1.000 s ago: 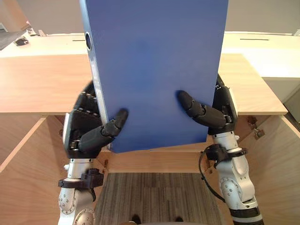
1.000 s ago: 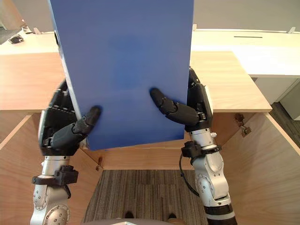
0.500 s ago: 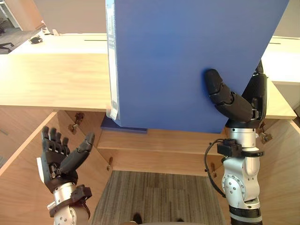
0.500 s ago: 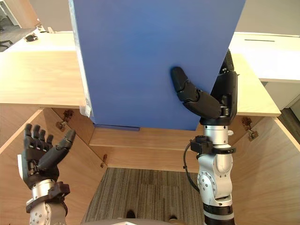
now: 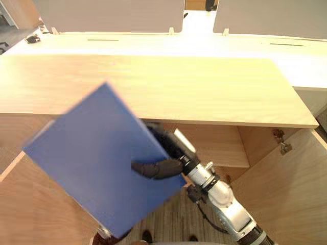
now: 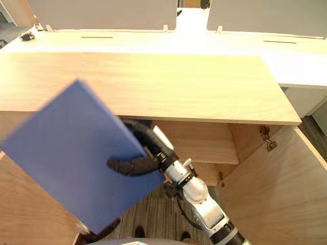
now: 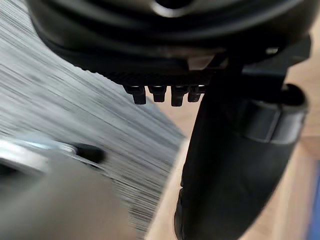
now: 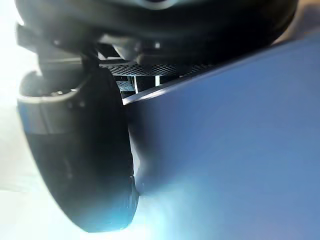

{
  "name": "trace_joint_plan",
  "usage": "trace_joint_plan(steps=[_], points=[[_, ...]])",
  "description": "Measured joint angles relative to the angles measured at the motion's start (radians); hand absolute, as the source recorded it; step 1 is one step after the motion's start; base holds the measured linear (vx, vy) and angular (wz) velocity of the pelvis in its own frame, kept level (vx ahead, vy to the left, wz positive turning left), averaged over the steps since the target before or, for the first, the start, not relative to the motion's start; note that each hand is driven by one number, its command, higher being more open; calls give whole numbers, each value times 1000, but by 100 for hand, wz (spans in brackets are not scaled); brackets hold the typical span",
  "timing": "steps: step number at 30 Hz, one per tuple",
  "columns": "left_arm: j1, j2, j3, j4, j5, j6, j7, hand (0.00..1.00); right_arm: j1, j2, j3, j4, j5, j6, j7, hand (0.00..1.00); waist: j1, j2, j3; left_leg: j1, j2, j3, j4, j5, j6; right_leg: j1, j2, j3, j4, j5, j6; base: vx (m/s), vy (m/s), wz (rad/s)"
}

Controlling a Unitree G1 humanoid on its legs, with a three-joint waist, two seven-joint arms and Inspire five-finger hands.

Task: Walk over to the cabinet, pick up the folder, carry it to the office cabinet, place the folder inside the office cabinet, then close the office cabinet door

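Note:
The blue folder (image 5: 97, 163) hangs tilted at the lower left, in front of the open wooden cabinet (image 5: 168, 87). My right hand (image 5: 162, 166) is shut on its right edge, thumb across the front face and fingers behind it. The right wrist view has the thumb (image 8: 85, 150) pressed on the folder's blue cover (image 8: 235, 140). My left hand (image 7: 230, 165) shows in the left wrist view, fingers relaxed and holding nothing, above striped grey carpet (image 7: 75, 110).
The cabinet's right door (image 5: 286, 194) stands open with hinges showing, and a wooden panel (image 5: 25, 209) lies at the lower left. A shelf (image 5: 219, 148) sits inside under the top. White desks (image 5: 153, 41) and grey partitions (image 5: 107, 13) run behind.
The folder has swung from upright before the camera down to the lower left, tilted, in the right hand alone. The left hand has dropped low in the eye views, mostly hidden behind the folder. The camera barely shifted.

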Motion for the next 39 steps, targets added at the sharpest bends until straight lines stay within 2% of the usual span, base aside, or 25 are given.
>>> trace_joint_plan(steps=[1,2,4,6,8,9,13,17,20,25,30,31,34,39], points=[[-17,9,-2,11,0,-1,1,100,-19,0,4,15,-16,1,-2,0,1,1,23,-32,6,0,44,-17,0,-20,2,2,15,-2,-3,-125,-30,-9],[-64,26,-11,33,0,-1,2,100,-85,0,16,45,-53,1,-15,0,-1,-1,70,-114,24,0,154,-54,1,-78,8,8,72,-8,-10,-157,-29,-15],[-155,47,-39,59,-1,-2,4,100,-202,3,23,108,-118,1,-45,0,-1,21,155,-249,55,-5,300,-93,6,-196,18,10,177,-29,-16,-216,-14,-13],[-212,54,-68,54,-3,-11,5,100,-263,3,21,168,-132,5,-66,0,-1,32,221,-312,63,-11,363,-107,4,-273,20,11,269,-58,-18,-246,-13,2],[-245,60,-89,40,-12,-23,2,100,-290,4,19,195,-147,23,-84,0,-1,37,248,-401,70,-17,444,-141,-6,-375,14,13,375,-99,-19,-247,-3,4],[-273,61,-90,28,-19,-28,2,100,-299,10,-9,197,-146,24,-99,0,-2,41,280,-460,72,-22,497,-155,-6,-443,5,15,454,-128,-20,-184,9,6],[-331,62,-122,2,-44,-42,15,100,-332,39,-101,241,-72,25,-121,0,-3,63,299,-642,87,-43,637,-185,-2,-629,-3,12,613,-175,-25,-142,-19,8],[-364,51,-102,-85,-62,-47,23,100,-356,124,-275,251,112,33,-197,0,4,74,318,-814,111,-70,790,-227,1,-788,-5,-3,763,-228,-29,-88,-28,7],[-394,23,-81,-171,-86,-51,41,100,-473,167,-459,251,270,26,-339,0,22,73,334,-941,124,-85,884,-242,12,-913,-4,-3,861,-252,-35,-74,-29,-1],[-404,-14,-81,-251,-100,-61,62,100,-599,169,-614,252,389,-19,-472,0,29,74,343,-1020,132,-98,938,-252,13,-983,-4,-6,907,-262,-36,-25,-20,-1],[-406,-27,-82,-276,-104,-62,99,100,-721,187,-731,305,496,-59,-591,0,40,74,343,-1042,133,-105,941,-252,11,-1003,-4,-14,911,-264,-38,6,-42,2],[-406,-30,-85,-281,-112,-62,107,100,-758,189,-765,333,516,-62,-623,100,45,74,343,-1044,133,-107,939,-252,11,-1003,-4,-18,910,-265,-38,6,-43,3],[-406,-48,-86,-304,-122,-64,130,100,-834,190,-849,385,565,-68,-690,100,59,74,343,-1048,132,-110,932,-249,10,-1004,-6,-24,903,-265,-39,10,-40,3],[-408,-61,-103,-332,-137,-67,154,100,-940,190,-911,459,677,-77,-731,100,61,77,342,-1048,127,-111,912,-243,10,-1004,-11,-32,888,-264,-39,17,-40,4]])
